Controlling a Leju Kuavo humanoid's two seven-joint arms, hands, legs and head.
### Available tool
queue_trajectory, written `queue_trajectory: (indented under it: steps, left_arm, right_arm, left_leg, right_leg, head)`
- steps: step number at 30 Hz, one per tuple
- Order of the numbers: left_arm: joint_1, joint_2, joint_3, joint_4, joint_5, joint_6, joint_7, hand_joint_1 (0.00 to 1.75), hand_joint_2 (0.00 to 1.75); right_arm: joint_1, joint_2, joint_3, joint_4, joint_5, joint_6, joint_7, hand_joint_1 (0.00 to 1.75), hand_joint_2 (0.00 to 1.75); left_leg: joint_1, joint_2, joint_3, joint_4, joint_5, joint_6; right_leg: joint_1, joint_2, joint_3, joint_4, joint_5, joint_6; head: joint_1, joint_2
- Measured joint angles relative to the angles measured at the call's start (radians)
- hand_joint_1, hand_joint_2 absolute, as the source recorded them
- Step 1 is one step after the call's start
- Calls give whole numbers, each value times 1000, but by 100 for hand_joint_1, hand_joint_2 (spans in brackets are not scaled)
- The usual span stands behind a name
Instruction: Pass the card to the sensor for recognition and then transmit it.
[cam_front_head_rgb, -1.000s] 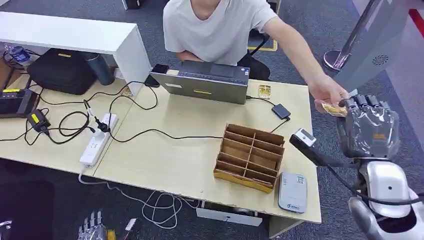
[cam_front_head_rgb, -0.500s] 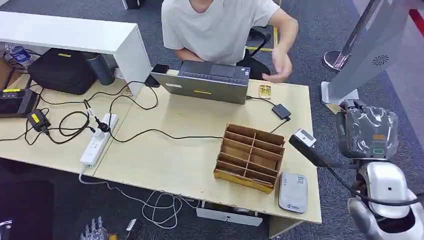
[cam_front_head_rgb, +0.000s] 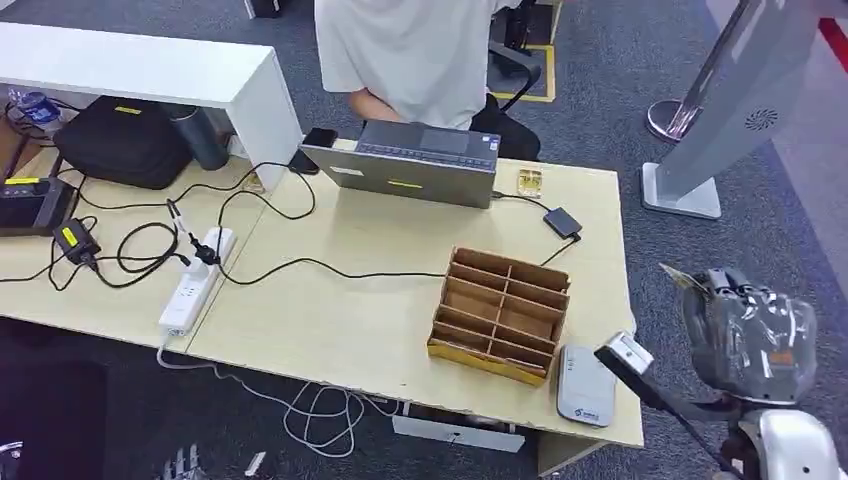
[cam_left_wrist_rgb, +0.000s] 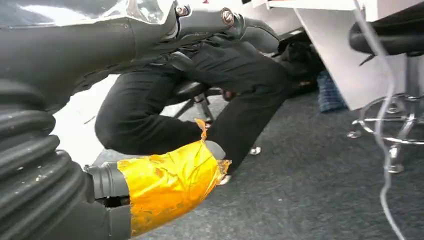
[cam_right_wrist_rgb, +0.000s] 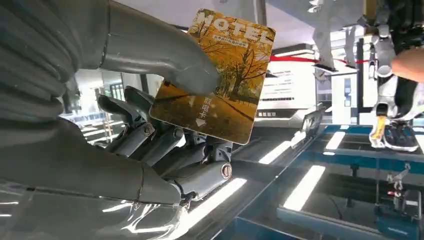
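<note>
Card (cam_right_wrist_rgb: 217, 75) pinched by right hand (cam_right_wrist_rgb: 150, 145) | thumb covers card's edge | left hand (cam_front_head_rgb: 180, 465) cropped

One card (cam_right_wrist_rgb: 217, 75), one grey sensor (cam_front_head_rgb: 586, 386) and one wooden organizer (cam_front_head_rgb: 499, 314) just beside it. Behind the organizer: one laptop (cam_front_head_rgb: 412, 163), one person (cam_front_head_rgb: 410, 50). Left of the organizer: one power strip (cam_front_head_rgb: 190, 280), one black bag (cam_front_head_rgb: 120, 140). Two robot hands: the right hand (cam_front_head_rgb: 745, 330), the left hand (cam_front_head_rgb: 182, 465).

Glossy printed card (cam_right_wrist_rgb: 216, 75), smooth grey plastic robot hand (cam_right_wrist_rgb: 150, 125), matt pale wood table (cam_front_head_rgb: 340, 300), rough carpet (cam_front_head_rgb: 620, 70)
</note>
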Motion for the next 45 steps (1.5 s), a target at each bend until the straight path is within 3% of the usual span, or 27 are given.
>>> queue_trajectory:
  steps: [7, 22, 36, 45]
  left_arm:
    - [-4, -3, 53, -5, -11, 0, -3, 0, 175]
    - [-4, -6, 61, -6, -11, 0, -5, 0, 175]
    - [-4, -9, 60, -17, -10, 0, -21, 0, 175]
    - [-3, -9, 60, -22, -10, 0, -35, 0, 175]
  right_arm:
    - [120, 0, -53, -13, 14, -20, -10, 175, 175]
    - [168, 42, -54, 17, 19, -38, -29, 175, 175]
    - [149, 209, 29, 279, -25, -123, -34, 175, 175]
    - [147, 255, 50, 425, -93, -178, -27, 175, 175]
  left_leg:
    - [0, 1, 0, 0, 0, 0]
    - [0, 1, 0, 0, 0, 0]
    - [1, 2, 1, 0, 1, 0]
    - [0, 2, 1, 0, 1, 0]
  right_leg:
    - [0, 1, 0, 0, 0, 0]
    - [0, 1, 0, 0, 0, 0]
    - [1, 2, 0, 0, 0, 0]
    - [0, 2, 0, 0, 0, 0]
  head:
    - [0, 0]
    - [0, 0]
    - [0, 0]
    - [-1, 0]
